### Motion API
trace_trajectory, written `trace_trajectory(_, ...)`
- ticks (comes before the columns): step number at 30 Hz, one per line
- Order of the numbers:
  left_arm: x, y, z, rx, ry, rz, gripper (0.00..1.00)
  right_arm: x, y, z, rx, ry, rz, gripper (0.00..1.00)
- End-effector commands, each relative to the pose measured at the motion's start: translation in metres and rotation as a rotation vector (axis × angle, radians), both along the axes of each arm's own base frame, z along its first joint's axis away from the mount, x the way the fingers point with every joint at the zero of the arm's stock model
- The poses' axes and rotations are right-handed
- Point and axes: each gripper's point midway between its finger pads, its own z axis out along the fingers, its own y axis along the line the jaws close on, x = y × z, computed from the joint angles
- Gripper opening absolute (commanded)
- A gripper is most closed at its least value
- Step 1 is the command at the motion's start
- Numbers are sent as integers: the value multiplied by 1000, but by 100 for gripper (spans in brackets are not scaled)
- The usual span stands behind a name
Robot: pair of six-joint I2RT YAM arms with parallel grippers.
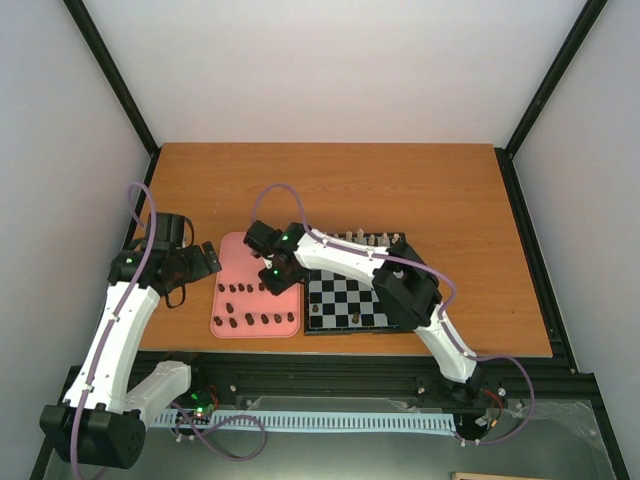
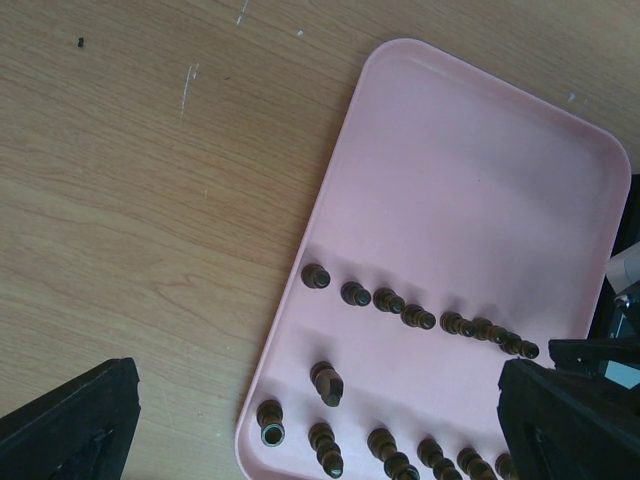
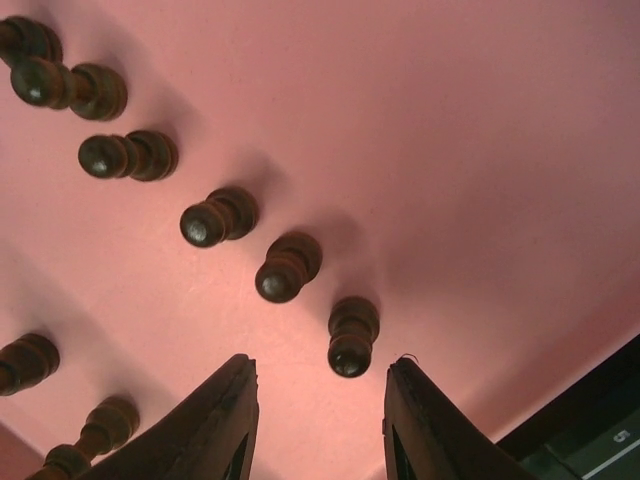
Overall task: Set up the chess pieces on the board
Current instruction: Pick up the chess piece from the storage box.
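Right wrist view, item: one dark brown pawn [image 3: 352, 336] on the pink tray [image 3: 470, 140], just ahead of my right gripper [image 3: 318, 430], jaws spread and empty; likely light, hard, smooth and slippery, best pinched at its narrow waist.

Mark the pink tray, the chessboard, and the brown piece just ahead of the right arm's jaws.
pink tray [image 2: 470, 180], left wrist view, bare middle of its floor.
chessboard [image 1: 342, 300], top external view, bare squares near its centre.
brown piece [image 3: 352, 338], right wrist view, its stem between head and base.
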Motion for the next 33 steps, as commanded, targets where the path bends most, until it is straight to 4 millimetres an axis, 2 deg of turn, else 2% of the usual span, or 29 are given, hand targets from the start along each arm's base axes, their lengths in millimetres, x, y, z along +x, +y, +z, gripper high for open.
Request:
trace_trajectory(1, 0, 3, 10, 8, -34, 10, 100, 12, 5, 0, 17, -9, 6, 35)
trace_trajectory(8, 0, 3, 10, 9, -31, 7, 100, 19, 0, -16, -7, 4, -6, 33)
trace_trajectory(14, 1, 4, 9, 13, -28, 5, 100, 25, 1, -19, -2, 5, -11, 28)
trace_trajectory(21, 1, 3, 9, 14, -26, 3, 100, 28, 1, -15, 5, 6, -11, 9)
trace_trajectory(24, 2, 4, 9, 13, -28, 4, 100, 28, 1, -4, 19, -8, -10, 5)
trace_trajectory(27, 2, 3, 9, 14, -27, 1, 100, 30, -1, 18, 38, -40, -17, 4)
trace_trajectory(30, 2, 4, 9, 16, -25, 3, 100, 29, -8, 48, 61, -70, -31, 4)
trace_trajectory(33, 2, 3, 7, 13, -23, 3, 100, 21, -24, 67, 63, -79, -56, 4)
